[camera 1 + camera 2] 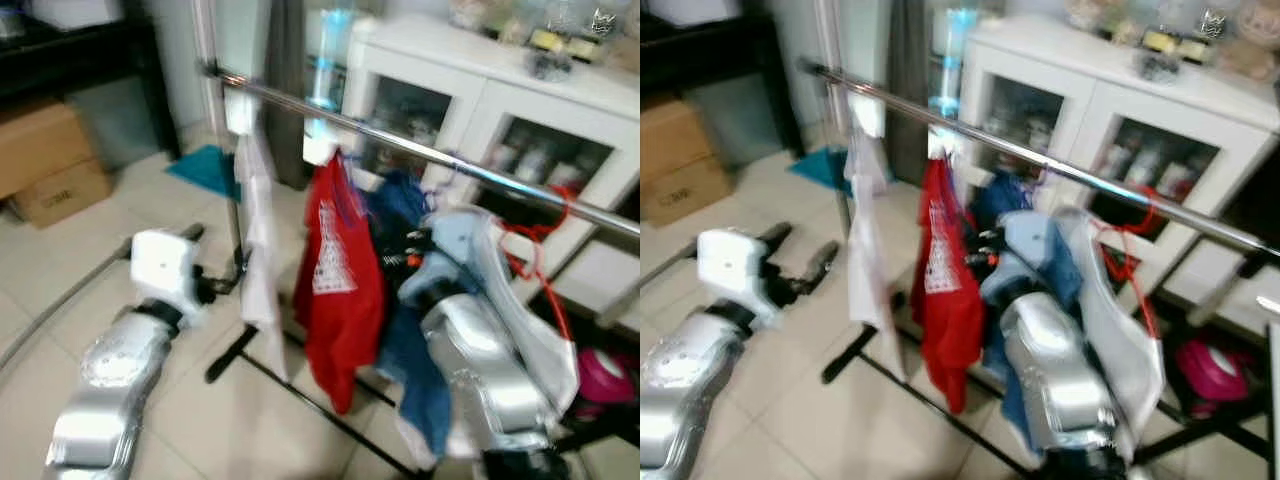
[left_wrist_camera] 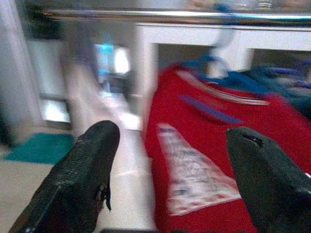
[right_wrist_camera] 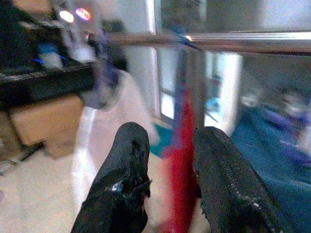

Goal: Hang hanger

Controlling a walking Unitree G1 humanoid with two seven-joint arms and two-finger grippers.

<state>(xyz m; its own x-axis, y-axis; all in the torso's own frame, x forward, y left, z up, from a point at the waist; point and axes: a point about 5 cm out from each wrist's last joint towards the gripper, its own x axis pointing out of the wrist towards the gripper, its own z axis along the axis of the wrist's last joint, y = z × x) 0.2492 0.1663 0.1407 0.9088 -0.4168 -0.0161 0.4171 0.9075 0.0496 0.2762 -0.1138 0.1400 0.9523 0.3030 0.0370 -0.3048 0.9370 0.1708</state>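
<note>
Red shirt with a white printed patch [image 1: 335,275] hangs from the shiny chrome rail [image 1: 420,150] of the clothes rack, its hanger hook up at the rail; hanger itself too blurred to make out. Beside it toward my left hangs a thin white garment [image 1: 258,250], also from the rail. On the other side, blue clothing [image 1: 400,215] is bunched just beside the red shirt, and a pale grey-white garment [image 1: 520,300] hangs behind my right forearm.

My right jaws [image 3: 167,160] are up at the red shirt: in the right wrist view the red fabric edge runs down between my two black fingers [image 3: 124,165], which stand close to it; whether they actually pinch it I cannot tell. My left jaws [image 2: 170,160] are released, fingers wide apart, pointing at the red shirt's printed front without touching. My left arm with its white wrist block [image 1: 165,265] reaches out level toward the red shirt.

Behind the rail stands a white glass-door cabinet [image 1: 500,110]. Brown cardboard boxes [image 1: 45,160] sit on the floor at far left. A red hanger hangs from the rail at right, a pink object [image 1: 605,375] below it. Everything is motion-blurred.
</note>
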